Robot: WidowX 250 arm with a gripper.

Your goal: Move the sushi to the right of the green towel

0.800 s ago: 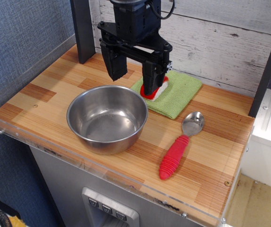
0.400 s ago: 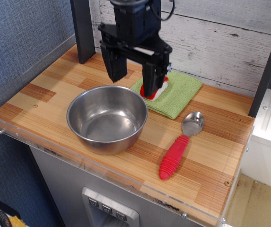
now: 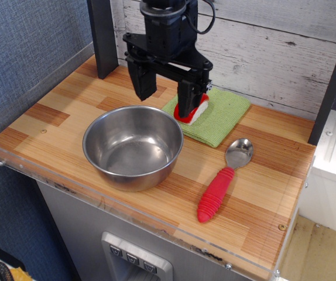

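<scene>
The sushi (image 3: 198, 109) is a small red-topped piece on a white base, and it lies on the left part of the green towel (image 3: 220, 114) at the back of the table. My gripper (image 3: 165, 104) hangs over the towel's left edge with its jaws wide apart and nothing between them. Its right finger (image 3: 187, 99) stands just in front of the sushi and hides part of it. Its left finger (image 3: 144, 85) is above the far rim of the bowl.
A steel bowl (image 3: 133, 146) stands in front of the gripper, left of the towel. A red-handled metal spoon (image 3: 222, 181) lies at the front right. A dark post (image 3: 103, 35) stands at the back left. Bare wood shows right of the towel (image 3: 279, 132).
The gripper has barely moved. Its jaws stay wide apart and the sushi stays on the towel.
</scene>
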